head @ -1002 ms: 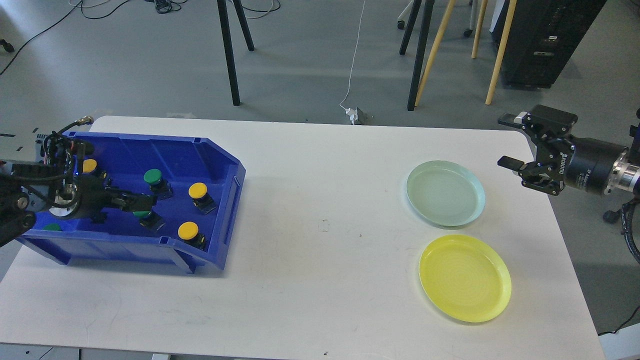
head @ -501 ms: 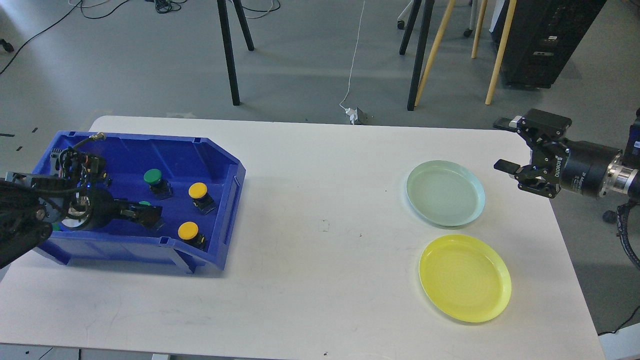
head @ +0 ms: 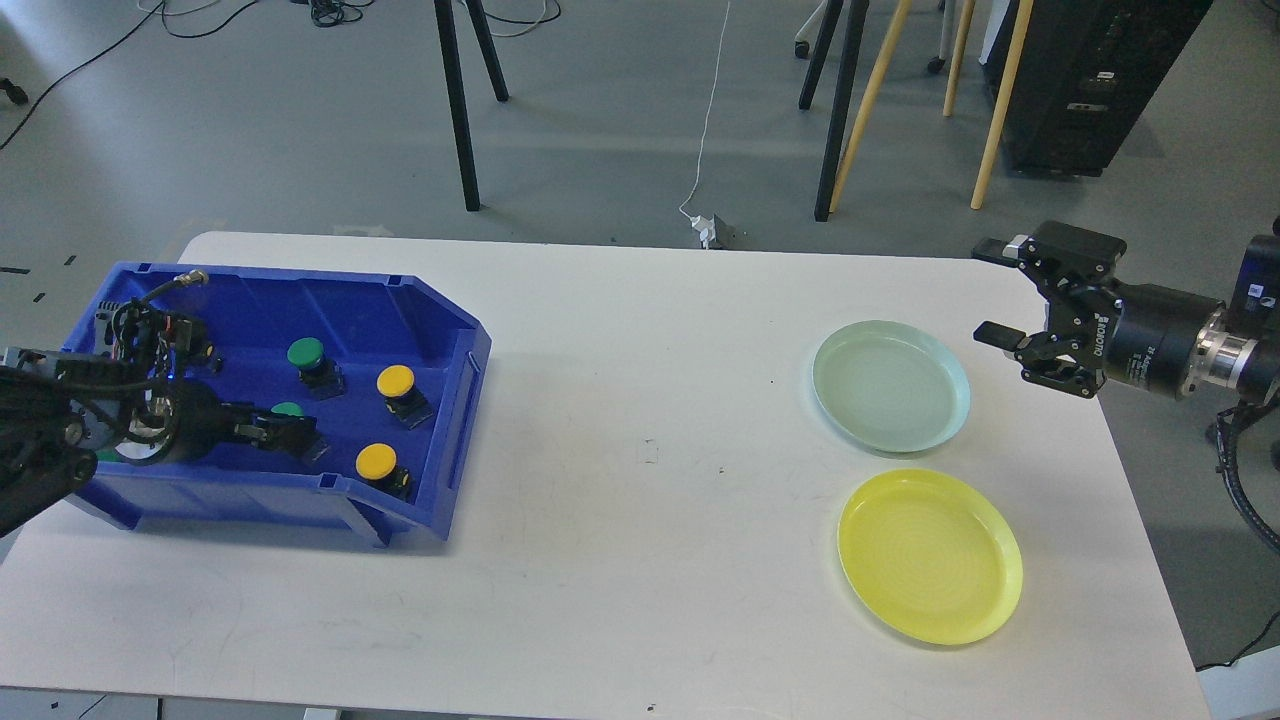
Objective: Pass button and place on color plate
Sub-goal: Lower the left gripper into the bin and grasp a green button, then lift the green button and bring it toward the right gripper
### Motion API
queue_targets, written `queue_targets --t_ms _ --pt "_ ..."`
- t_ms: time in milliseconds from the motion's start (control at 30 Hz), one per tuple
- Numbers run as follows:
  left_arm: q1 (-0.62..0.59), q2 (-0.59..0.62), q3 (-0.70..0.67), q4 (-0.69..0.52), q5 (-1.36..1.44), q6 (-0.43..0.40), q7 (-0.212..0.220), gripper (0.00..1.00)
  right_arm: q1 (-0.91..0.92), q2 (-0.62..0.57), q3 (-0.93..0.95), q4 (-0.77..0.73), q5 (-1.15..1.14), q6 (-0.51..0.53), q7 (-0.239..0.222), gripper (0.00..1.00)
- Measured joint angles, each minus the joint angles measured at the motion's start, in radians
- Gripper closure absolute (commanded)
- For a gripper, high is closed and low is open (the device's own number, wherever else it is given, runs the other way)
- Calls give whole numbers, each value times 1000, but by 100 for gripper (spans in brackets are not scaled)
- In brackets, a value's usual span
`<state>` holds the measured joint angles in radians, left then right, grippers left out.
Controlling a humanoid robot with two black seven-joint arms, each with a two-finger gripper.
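A blue bin [head: 468, 362] at the table's left holds a green button [head: 306, 352], two yellow buttons [head: 396, 380] [head: 377, 461] and a second green button [head: 288, 408] that is partly hidden. My left gripper [head: 298, 440] is low inside the bin, right at that partly hidden green button. Its dark fingers cannot be told apart. My right gripper [head: 992, 292] is open and empty, above the table's right edge, just right of the pale green plate [head: 890, 385]. The yellow plate [head: 930, 555] lies in front of the green one.
The white table [head: 640, 480] stretches between the bin and the plates. Stand legs, wooden poles and a cable lie on the floor beyond the table's far edge. A black cabinet [head: 1090, 80] stands at the back right.
My left gripper has dropped lower into the bin, down onto the green button near the front wall. My right gripper has moved a little left towards the pale green plate, still open.
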<state>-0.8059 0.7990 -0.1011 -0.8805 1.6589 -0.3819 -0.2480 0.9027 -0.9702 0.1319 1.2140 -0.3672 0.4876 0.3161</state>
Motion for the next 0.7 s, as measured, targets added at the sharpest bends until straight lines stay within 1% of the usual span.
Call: queue_targets --t_ms 67,100,167,367,501,568,701 --pt "-3 0 0 -1 0 -1 0 65 1 1 0 0 -5 -1 0 4" --pt "-3 -1 0 -1 1 -3 1 70 1 1 0 0 -6 -1 0 4" --pt "-3 -1 0 -3 7 -6 4 75 1 1 0 0 -9 -2 -1 4" --pt "-3 -1 0 -8 21 -10 10 76 1 2 0 -1 -13 -9 -2 4" --pt "-15 12 -5 -26 21 -21 4 76 1 9 0 -8 -13 -9 -2 4" --pt "-35 47 -9 -55 17 -32 1 76 1 21 0 -21 -13 -9 -3 4" --pt "-118 150 -26 -159 7 -91 -10 76 2 65 2 -57 -13 -9 -3 4"
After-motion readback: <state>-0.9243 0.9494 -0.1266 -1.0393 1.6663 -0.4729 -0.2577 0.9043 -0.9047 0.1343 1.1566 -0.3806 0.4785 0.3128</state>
